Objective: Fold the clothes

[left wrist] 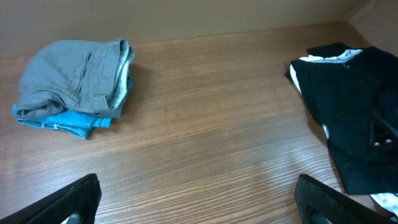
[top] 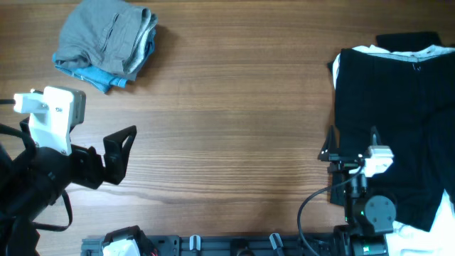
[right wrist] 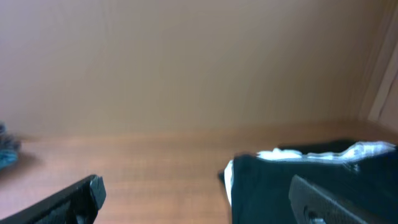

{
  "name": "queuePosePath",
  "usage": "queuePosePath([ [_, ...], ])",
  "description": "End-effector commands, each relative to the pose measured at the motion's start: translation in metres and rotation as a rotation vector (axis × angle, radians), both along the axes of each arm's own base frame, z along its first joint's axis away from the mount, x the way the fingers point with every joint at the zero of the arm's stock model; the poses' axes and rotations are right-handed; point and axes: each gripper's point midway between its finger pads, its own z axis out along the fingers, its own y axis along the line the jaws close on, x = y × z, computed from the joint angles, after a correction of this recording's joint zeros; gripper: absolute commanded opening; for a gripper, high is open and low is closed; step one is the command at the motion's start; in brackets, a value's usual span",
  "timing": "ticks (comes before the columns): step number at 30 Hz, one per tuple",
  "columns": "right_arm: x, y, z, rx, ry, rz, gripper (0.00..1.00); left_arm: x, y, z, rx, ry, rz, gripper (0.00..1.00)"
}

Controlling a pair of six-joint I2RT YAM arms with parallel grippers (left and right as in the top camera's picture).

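The grey shorts (top: 106, 35) lie folded in a bundle at the far left of the table, on top of a light-blue garment (top: 99, 77). Both show in the left wrist view, grey shorts (left wrist: 74, 74) over the light-blue garment (left wrist: 68, 121). A large black garment (top: 398, 121) lies spread at the right, with white fabric at its far edge; it also shows in the left wrist view (left wrist: 354, 106) and the right wrist view (right wrist: 292, 186). My left gripper (top: 122, 153) is open and empty at the near left. My right gripper (top: 350, 142) is open and empty at the black garment's left edge.
The wooden table (top: 234, 114) stretches between the two piles. A second white piece of fabric (top: 437, 227) lies at the near right corner. A rail with cables (top: 234, 245) runs along the near edge.
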Motion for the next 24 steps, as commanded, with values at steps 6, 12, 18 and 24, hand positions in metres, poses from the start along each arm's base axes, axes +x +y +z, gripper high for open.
queuePosePath([
  [6,0.0,0.003,-0.013,-0.005,0.051,0.018,1.0,0.0,0.0,0.001,-0.003,-0.002,0.002,1.0],
  [12,0.0,0.003,-0.013,-0.005,0.051,0.018,1.0,0.0,0.0,0.001,-0.003,-0.002,0.002,1.0],
  [18,0.0,0.003,-0.013,-0.006,0.051,0.018,1.0,-0.004,-0.003,0.003,0.0,-0.014,-0.006,1.0],
  [24,0.0,0.003,-0.013,-0.005,0.051,0.018,1.0,-0.022,-0.01,0.026,0.086,-0.309,-0.031,1.0],
])
